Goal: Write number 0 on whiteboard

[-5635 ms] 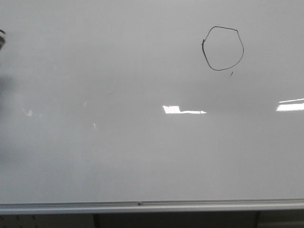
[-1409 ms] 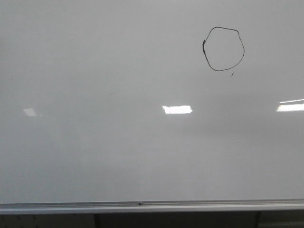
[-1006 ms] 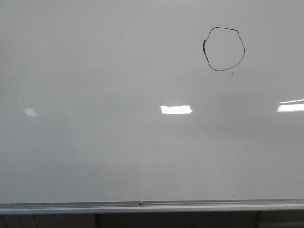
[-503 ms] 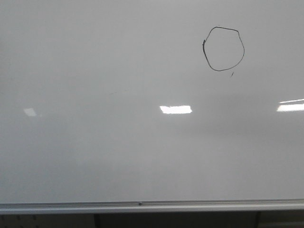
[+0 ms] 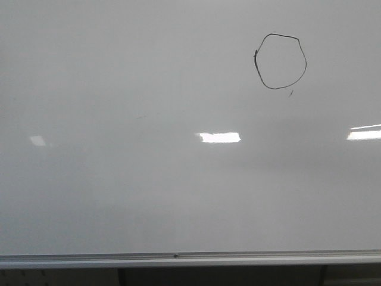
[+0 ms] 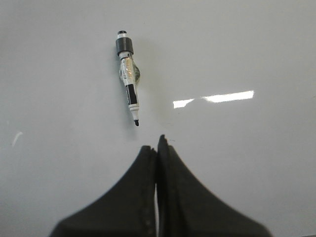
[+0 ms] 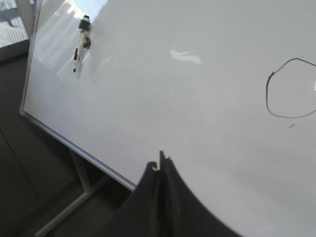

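The whiteboard [image 5: 149, 196] fills the front view, with its silver bottom rail along the lower edge. The number 0 [image 5: 280, 36] is a thin dark closed loop at the board's upper right; part of it shows in the right wrist view [image 7: 269, 98]. A marker [image 6: 127, 76] sticks to the board by a holder, tip down; it also shows in the right wrist view [image 7: 80, 42]. My left gripper [image 6: 157, 145] is shut and empty, just off the board below the marker tip. My right gripper [image 7: 160, 163] is shut and empty. Neither gripper shows in the front view.
A tiny stray tick mark [image 5: 290, 92] lies just below the loop. Bright light reflections [image 5: 219, 137] lie across the board's middle. The board's stand leg [image 7: 74, 197] and a dark floor show beneath the rail [image 7: 74, 148].
A dark shape at the far left edge of the front view 5.6 s ago has gone. The light reflection in the middle has shifted slightly left. The loop is unchanged.
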Motion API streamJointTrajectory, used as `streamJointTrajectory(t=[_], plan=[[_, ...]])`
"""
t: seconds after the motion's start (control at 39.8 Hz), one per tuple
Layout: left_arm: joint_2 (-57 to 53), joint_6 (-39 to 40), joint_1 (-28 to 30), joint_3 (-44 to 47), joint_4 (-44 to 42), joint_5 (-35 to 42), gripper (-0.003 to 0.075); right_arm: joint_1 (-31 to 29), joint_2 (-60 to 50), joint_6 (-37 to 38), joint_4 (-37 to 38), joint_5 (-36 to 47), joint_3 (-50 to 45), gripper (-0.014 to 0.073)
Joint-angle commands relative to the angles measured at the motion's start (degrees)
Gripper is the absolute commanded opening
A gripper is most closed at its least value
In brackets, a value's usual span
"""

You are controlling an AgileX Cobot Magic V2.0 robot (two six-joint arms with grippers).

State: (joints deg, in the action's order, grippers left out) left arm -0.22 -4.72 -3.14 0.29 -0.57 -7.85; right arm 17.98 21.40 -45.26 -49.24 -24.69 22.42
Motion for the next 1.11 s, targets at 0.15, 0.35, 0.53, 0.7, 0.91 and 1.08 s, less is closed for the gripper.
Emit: streamJointTrajectory(t=[0.15,0.35,0.53,0.7,0.91,1.08], plan=[[-1.09,0.65,-0.14,1.3,0.57,5.14,-0.002,-0.29,0.24,-0.3,-1.41,2.6,1.48,-0.0068],[-1.09,0.65,-0.14,1.3,0.57,5.14,-0.002,-0.29,0.24,-0.3,-1.41,2.6,1.48,-0.0068],[-1.09,0.65,-0.14,1.3,0.57,5.14,-0.002,-0.29,0.24,-0.3,-1.41,4.51,1.34,-0.0068],[-1.09,0.65,-0.14,1.3,0.57,5.14,-0.002,-0.38,-2.32,1.61,5.07,13.22,-1.85,-0.0068],[-1.09,0.65,-0.14,1.3,0.57,5.14,-0.002,-6.05,-9.54,22.65,23.85,20.27,-10.46,-0.0068],[-1.09,0.65,-0.14,1.3,0.57,5.14,-0.002,-14.28,-16.3,35.67,34.29,21.06,-17.01,-0.0068]])
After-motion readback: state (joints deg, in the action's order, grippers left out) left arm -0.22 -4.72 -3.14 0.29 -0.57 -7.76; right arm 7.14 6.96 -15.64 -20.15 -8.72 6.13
